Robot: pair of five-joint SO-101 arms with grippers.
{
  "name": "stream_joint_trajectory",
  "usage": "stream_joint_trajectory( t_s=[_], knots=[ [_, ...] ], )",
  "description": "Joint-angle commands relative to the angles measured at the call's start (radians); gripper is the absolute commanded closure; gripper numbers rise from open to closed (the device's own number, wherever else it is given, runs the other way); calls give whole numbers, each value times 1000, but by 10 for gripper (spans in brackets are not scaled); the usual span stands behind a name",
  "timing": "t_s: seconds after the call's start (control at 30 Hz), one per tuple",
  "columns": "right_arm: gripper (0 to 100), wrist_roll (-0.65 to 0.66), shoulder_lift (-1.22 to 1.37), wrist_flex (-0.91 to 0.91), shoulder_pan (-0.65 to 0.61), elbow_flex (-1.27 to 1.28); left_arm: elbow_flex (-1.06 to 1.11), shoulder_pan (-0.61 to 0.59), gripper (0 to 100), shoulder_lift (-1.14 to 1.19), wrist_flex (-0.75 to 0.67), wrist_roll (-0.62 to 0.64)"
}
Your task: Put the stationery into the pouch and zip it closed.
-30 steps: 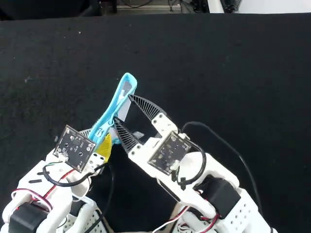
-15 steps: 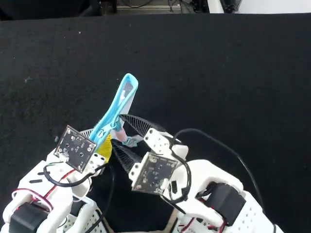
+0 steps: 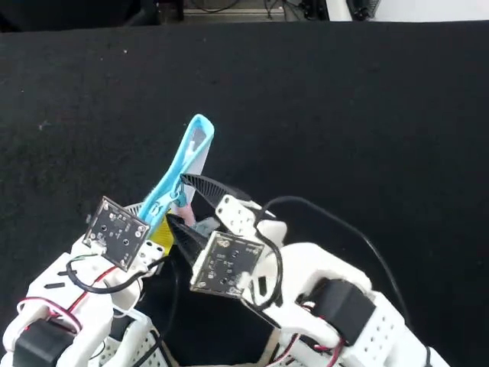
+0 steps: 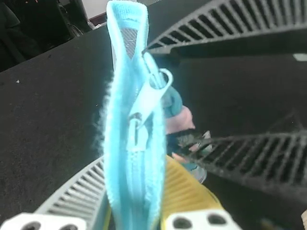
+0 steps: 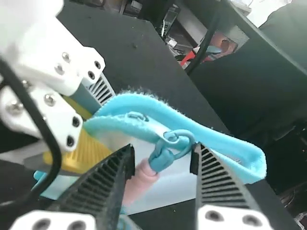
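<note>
The left gripper (image 3: 159, 216) is clamped on the near end of the light-blue fabric zip pouch (image 3: 186, 157), which is held on edge, slanting away over the black table (image 3: 344, 115). The right gripper (image 5: 162, 154), black ribbed fingers (image 5: 103, 177) apart, straddles the teal zip pull (image 5: 165, 147), its wrist turned in toward the left arm.

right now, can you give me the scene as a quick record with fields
pouch: light blue, held on edge, zipper edge up
left claw: shut on the pouch's end nearest the arms
right claw: open, one finger each side of the zipper pull
zipper pull: partway along the pouch's edge, not gripped
pink item: at the pouch's clear side, kind unclear
table: black
</note>
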Motion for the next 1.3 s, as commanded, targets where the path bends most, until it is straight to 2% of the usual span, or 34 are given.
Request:
stream_joint_trajectory(
  t_s=[0.0, 0.07, 0.17, 0.23, 0.43, 0.57, 0.77, 1.27],
  knots=[
    [813, 5, 24, -12, -11, -68, -8, 2, 970, 11, 11, -11],
    [855, 5, 5, -11, -11, -82, -8, 4, 970, 11, 11, -11],
    [994, 5, -21, -18, -9, -84, -8, 5, 970, 11, 11, -11],
    [969, 5, -35, -14, -2, -84, -8, 5, 970, 11, 11, -11],
    [988, 11, -71, -18, 138, -84, -8, 4, 970, 11, 11, -11],
    [988, 12, -71, -20, 181, -84, -8, 8, 970, 11, 11, -11],
    [988, 12, -68, -104, 256, -44, -8, 4, 970, 11, 11, -11],
    [988, 12, -74, -106, 267, -25, -8, 2, 970, 11, 11, -11]
  ],
)
